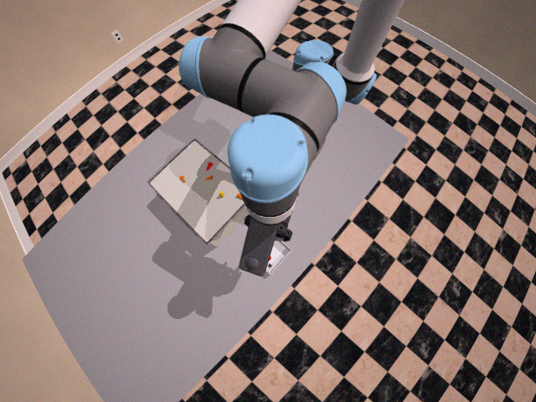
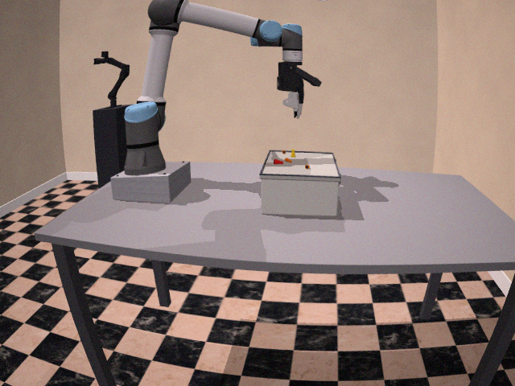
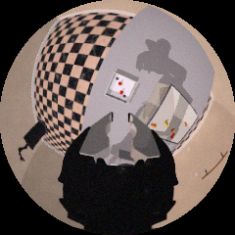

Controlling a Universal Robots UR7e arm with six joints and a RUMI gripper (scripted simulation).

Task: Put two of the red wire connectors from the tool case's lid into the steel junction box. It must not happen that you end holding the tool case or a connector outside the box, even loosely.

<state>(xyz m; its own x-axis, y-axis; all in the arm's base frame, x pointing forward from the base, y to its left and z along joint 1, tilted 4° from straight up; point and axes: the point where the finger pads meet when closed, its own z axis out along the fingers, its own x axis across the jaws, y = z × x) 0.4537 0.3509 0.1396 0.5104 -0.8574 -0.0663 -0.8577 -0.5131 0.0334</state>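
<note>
The steel junction box (image 3: pixel 122 86) lies on the grey table beside the tool case and holds two red wire connectors (image 3: pixel 121 88). In the top view the box (image 1: pixel 278 257) is half hidden under my wrist. The tool case's white lid (image 1: pixel 197 190) carries one red connector (image 1: pixel 209 165), which also shows in the exterior view (image 2: pixel 278 162). My gripper (image 2: pixel 297 109) hangs high above the table, over the box. Its fingertips stand a small gap apart with nothing between them.
Orange connectors (image 1: pixel 182 178) and a yellow one (image 1: pixel 220 194) also lie on the lid. The tool case (image 2: pixel 299 184) stands mid-table. The arm's base block (image 2: pixel 151 184) sits at the table's left. A dark cabinet (image 2: pixel 109 141) stands behind it.
</note>
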